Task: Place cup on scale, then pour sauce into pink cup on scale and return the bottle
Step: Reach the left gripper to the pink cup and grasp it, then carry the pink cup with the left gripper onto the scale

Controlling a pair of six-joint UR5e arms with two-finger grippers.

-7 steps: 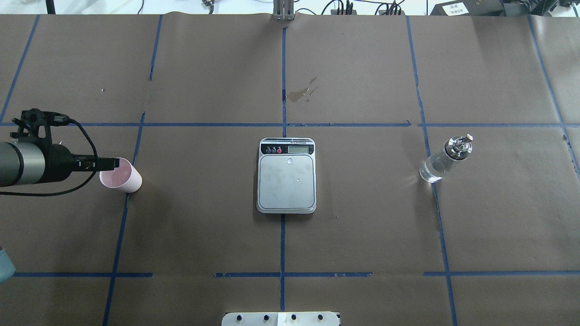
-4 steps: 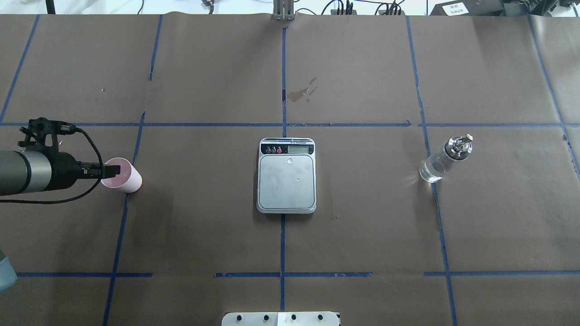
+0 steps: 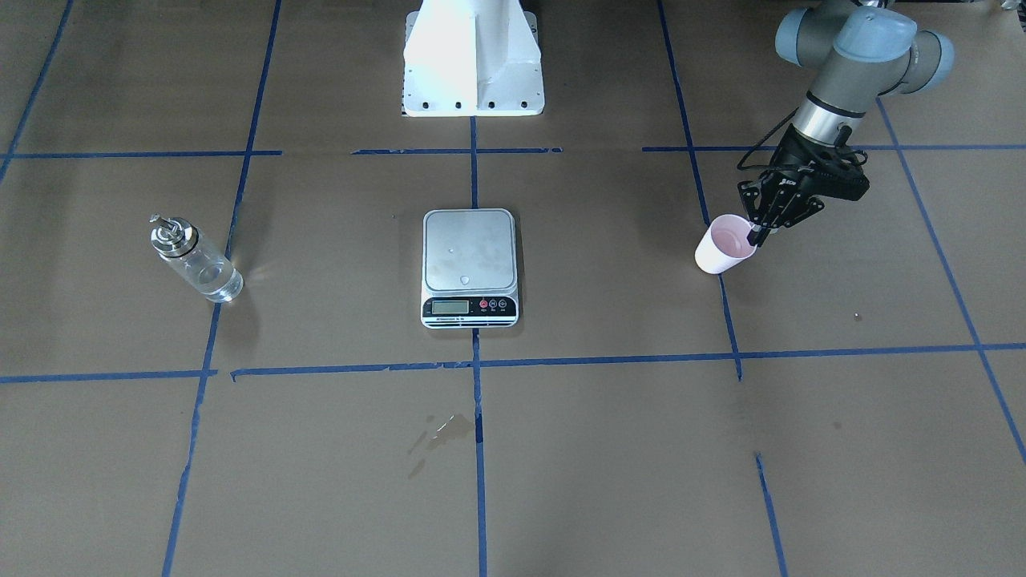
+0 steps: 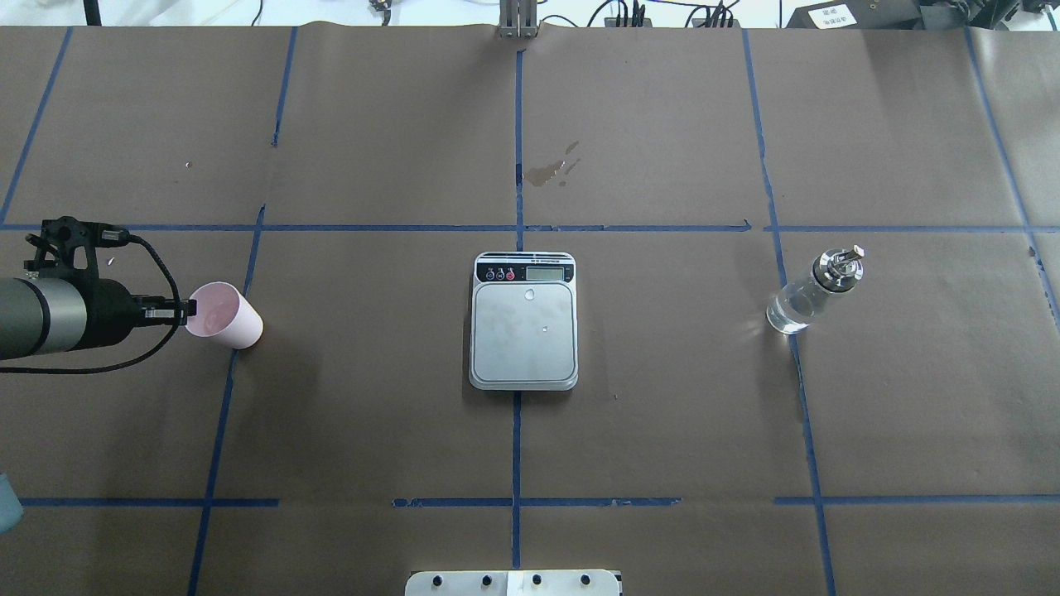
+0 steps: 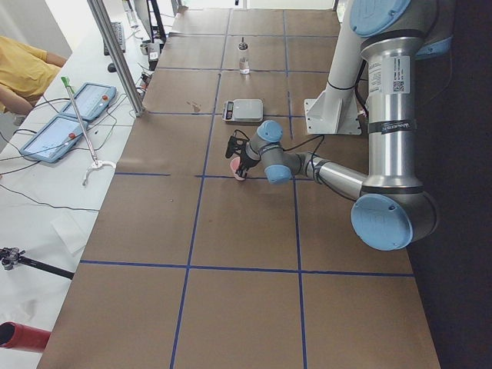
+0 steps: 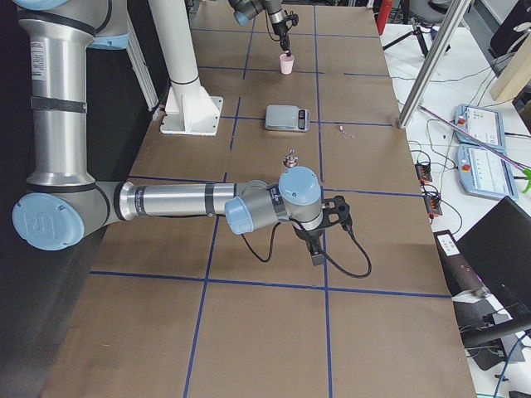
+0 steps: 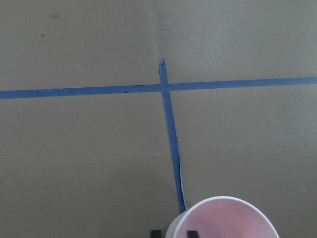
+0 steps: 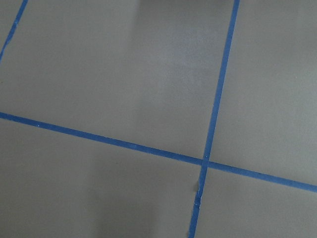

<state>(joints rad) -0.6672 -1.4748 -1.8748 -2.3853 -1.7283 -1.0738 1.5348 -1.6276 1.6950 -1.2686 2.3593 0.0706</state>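
Note:
The pale pink cup stands on the brown paper at the left, far from the scale in the middle. My left gripper is shut on the cup's near rim, one finger inside and one outside, as the left wrist view shows. The cup leans slightly. The scale's platform is bare. The glass bottle with clear sauce and a silver spout stands at the right. My right gripper hovers low over the paper well to the right of the bottle; I cannot tell if it is open.
A dried stain marks the paper beyond the scale. Blue tape lines cross the table. The robot's white base sits on the near side of the scale. Operators' tablets lie off the table's far side.
The left gripper has drawn back to the cup's near rim and its fingers have closed on it. The cup has tipped and shifted slightly.

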